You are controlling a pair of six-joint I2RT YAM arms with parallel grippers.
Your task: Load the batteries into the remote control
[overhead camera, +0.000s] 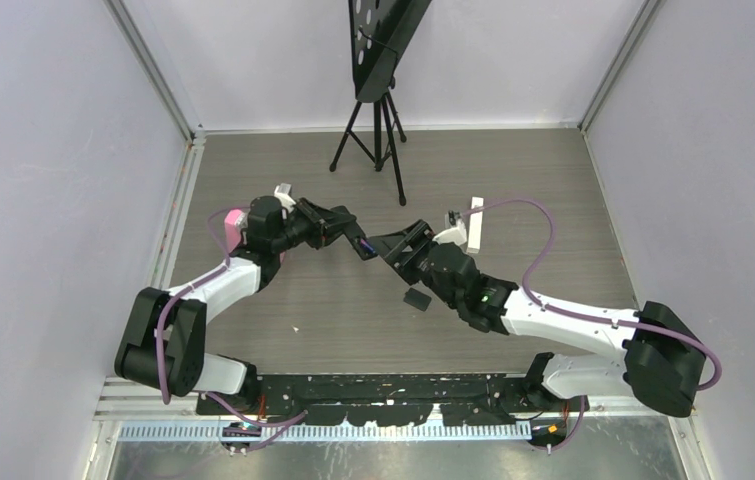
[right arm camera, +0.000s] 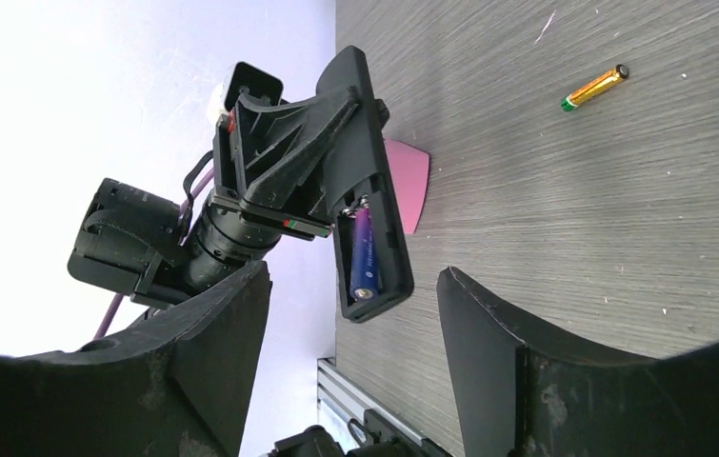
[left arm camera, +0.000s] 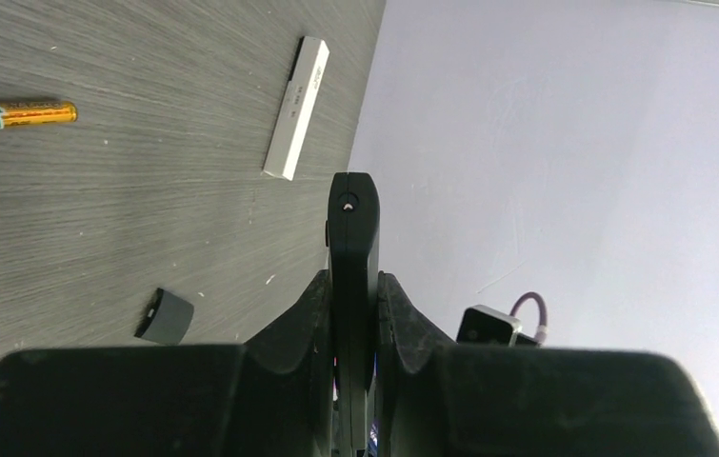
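Overhead view looks down; both wrist views (close) share the remote [left arm camera: 352,228].

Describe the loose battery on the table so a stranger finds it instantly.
On the grey wood-grain table, find the slim white bar. The orange-yellow cylindrical battery lies apart from it. Unlike the flat dark-grey cover piece nearby, it is round and green-tipped.

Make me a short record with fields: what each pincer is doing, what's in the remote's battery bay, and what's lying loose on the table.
left pincer: shut on the black remote
right pincer: open, empty, facing the remote's open bay
battery bay: one purple battery seated; space beside it looks unfilled
loose battery: orange-yellow battery lying on the table
other table items: grey battery cover, white bar
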